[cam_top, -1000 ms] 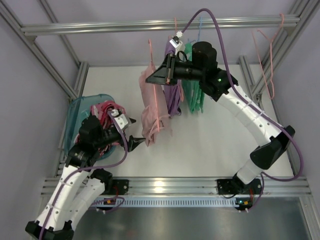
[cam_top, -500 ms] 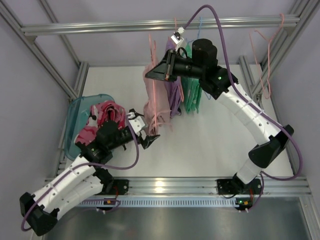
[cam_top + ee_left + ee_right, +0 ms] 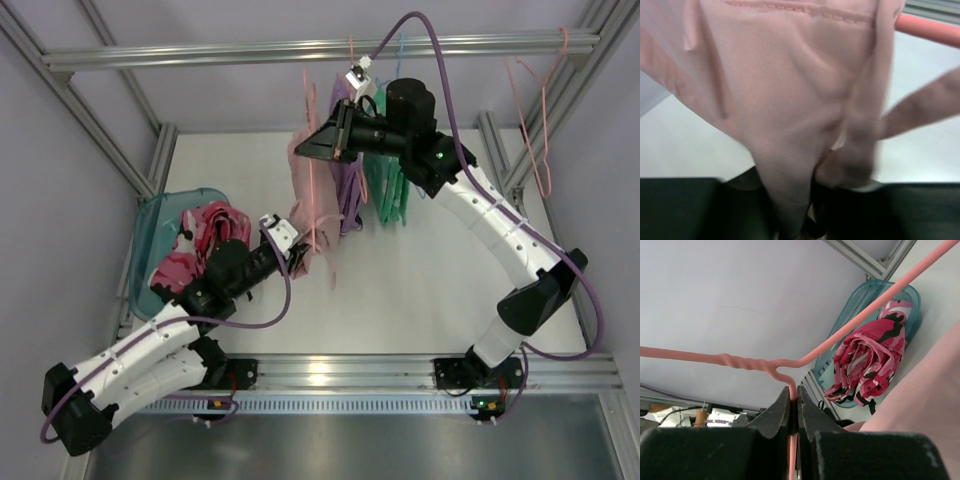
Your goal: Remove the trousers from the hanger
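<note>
The right end effector [image 3: 794,394] is clamped tight on the hanger [image 3: 850,325] just below its twisted neck. The trousers [image 3: 312,190] hang from it above the table [image 3: 430,290]. Their lower hem sits inside the left end effector [image 3: 299,256], though blur hides whether it grips.

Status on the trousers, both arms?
Right gripper shut on hanger neck. Left gripper at trousers hem, grip unclear. Trousers on hanger. Purple garment hanging close alongside.

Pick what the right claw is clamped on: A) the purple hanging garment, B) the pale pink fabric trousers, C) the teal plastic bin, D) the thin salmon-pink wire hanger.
D: the right claw is shut on the thin salmon-pink wire hanger just below its twisted neck.
</note>
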You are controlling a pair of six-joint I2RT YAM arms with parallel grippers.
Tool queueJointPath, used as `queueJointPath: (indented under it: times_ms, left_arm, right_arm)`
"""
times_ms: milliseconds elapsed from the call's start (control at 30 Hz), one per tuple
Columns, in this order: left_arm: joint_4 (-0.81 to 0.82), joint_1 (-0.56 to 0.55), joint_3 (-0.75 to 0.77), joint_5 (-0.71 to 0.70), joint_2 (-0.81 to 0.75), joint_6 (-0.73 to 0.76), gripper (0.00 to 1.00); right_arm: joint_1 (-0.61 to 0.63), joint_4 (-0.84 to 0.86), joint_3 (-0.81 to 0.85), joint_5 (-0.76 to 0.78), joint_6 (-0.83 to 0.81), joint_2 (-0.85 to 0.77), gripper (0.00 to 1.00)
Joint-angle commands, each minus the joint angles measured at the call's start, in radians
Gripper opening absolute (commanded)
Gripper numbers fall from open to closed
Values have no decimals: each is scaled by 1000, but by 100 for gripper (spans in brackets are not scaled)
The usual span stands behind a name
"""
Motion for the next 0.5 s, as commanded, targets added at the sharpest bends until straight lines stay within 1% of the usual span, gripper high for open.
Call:
queueJointPath:
  times_ms: [0,33,67,100,200,300,333,367,467]
  left_arm:
    - [55,-2,20,-15,-46,41,30]
    - [52,-3,22,-26,-50,42,21]
    - [48,-3,27,-35,-54,44,8]
    - [37,-3,37,-70,-54,44,0]
    - [19,-2,69,-90,-58,32,0]
    - [-23,0,148,-124,-51,-2,0]
    - [-43,3,202,-148,-43,-16,0]
    - [-55,8,227,-150,-38,-51,0]
    - [-80,61,327,-144,-15,-121,0]
  right_arm:
    - [-17,89,0,-23,11,-63,0]
    - [-20,89,-3,-25,11,-66,0]
    - [-19,90,-8,-26,11,-68,0]
    - [-20,92,-16,-30,10,-71,0]
    - [-19,92,-39,-40,-9,-82,0]
    - [-20,87,-81,-54,-36,-103,0]
    - [-20,89,-95,-54,-42,-108,0]
    - [-19,90,-109,-57,-48,-114,0]
    - [-22,89,-163,-62,-72,-140,0]
